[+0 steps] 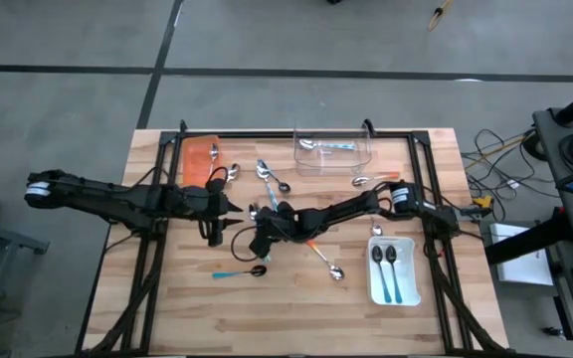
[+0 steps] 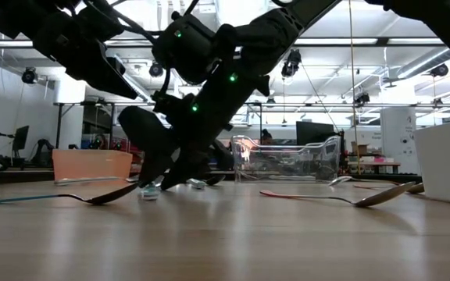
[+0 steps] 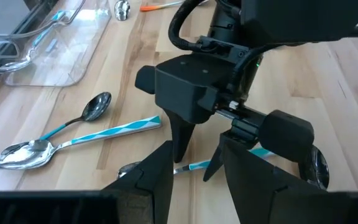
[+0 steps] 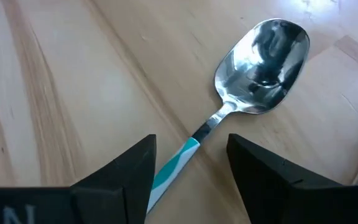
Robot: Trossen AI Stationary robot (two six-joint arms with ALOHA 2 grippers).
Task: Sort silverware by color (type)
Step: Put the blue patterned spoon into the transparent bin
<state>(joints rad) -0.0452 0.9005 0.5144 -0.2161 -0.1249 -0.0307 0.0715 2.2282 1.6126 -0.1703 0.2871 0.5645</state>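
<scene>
My right gripper (image 1: 264,242) (image 4: 191,140) is open and low over the table's middle. Its fingers stand on either side of a teal-handled spoon's handle (image 4: 178,160), near the neck, with the shiny bowl (image 4: 263,62) beyond them. My left gripper (image 1: 218,229) (image 3: 194,152) is open and empty just to the left, facing the right gripper. Another teal spoon (image 1: 239,271) lies nearer the front edge, and an orange spoon (image 1: 323,263) lies to the right. Two teal spoons (image 3: 48,146) (image 1: 272,177) lie toward the far side.
An orange tray (image 1: 199,162) stands at the far left and a clear tray (image 1: 333,151) holding a spoon at the far middle. A white tray (image 1: 394,288) with two teal spoons stands at the near right. An orange spoon (image 1: 366,180) lies by the clear tray.
</scene>
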